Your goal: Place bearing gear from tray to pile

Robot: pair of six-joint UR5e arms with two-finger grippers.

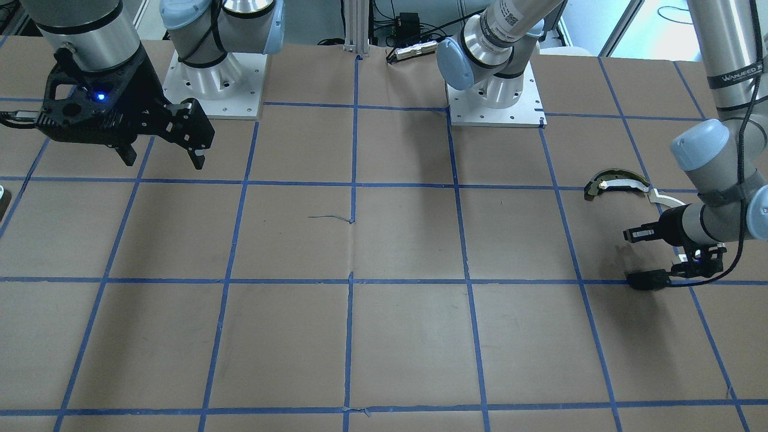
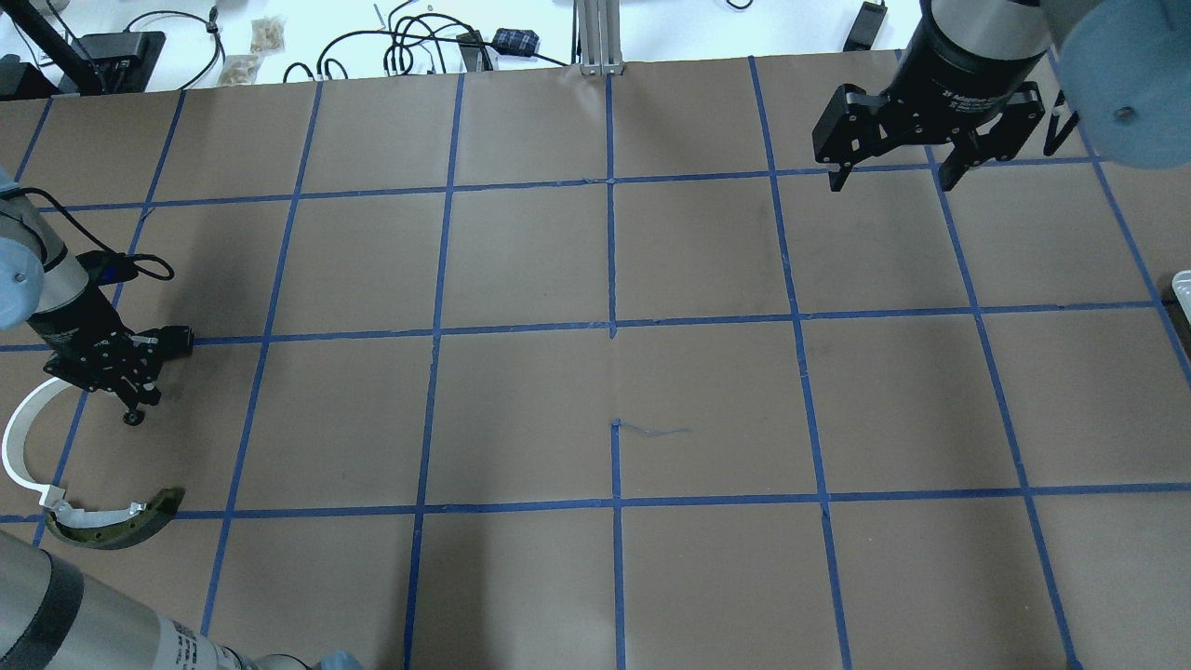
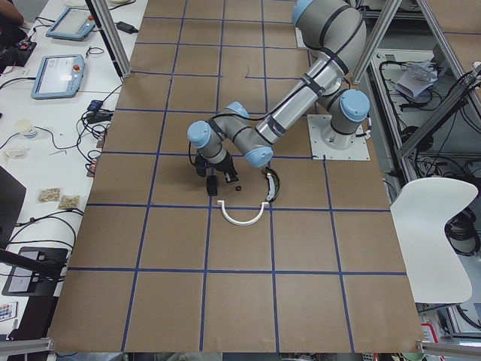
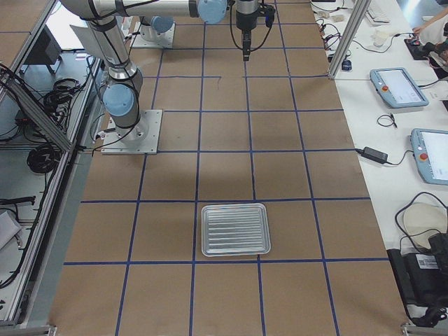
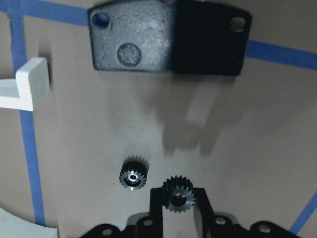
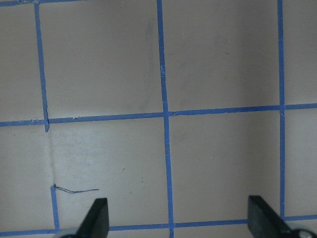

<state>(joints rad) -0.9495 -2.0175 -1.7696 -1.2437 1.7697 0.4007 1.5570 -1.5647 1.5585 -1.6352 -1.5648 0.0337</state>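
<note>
Bearing gear (image 5: 178, 194): one, clamped between the fingers of the left tool (image 5: 177, 199), flat face and bore turned to the wrist camera.
Second gear (image 5: 132, 177): one, lying flat just beside it.
Pile: one black plate (image 5: 168, 42), one white arc (image 2: 19, 447), one dark curved piece (image 2: 116, 526), toward the left end of the surface (image 2: 707, 400).
Right tool (image 2: 893, 172): fingers apart, well away over open surface.
Tray (image 4: 236, 229): one, toward the right end.

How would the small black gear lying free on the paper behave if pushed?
The loose gear lies on its face, so it would probably slide, not roll. It looks like rigid metal, so likely dense for its size and not fragile. It sits close beside the held gear in the left gripper, so a push could bump them.
</note>
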